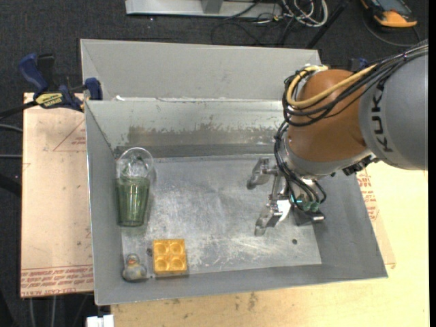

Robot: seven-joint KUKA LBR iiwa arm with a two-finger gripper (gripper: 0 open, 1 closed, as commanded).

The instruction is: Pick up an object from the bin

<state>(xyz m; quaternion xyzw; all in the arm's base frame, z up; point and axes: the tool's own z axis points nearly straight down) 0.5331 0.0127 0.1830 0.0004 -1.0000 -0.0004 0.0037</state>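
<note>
My gripper (260,199) hangs over the bin's bare floor right of the middle, open, its two fingertips wide apart with nothing between them. A clear drinking glass with a green tint (133,187) lies on its side by the left wall, far left of the gripper. An orange-yellow square block with round studs (169,257) rests in the near left corner. Just left of the block sits a small greyish round thing (134,268).
All three loose things lie along the bin's left side. The arm with its orange cover and cables comes in from the right and stands above the bin's right part.
</note>
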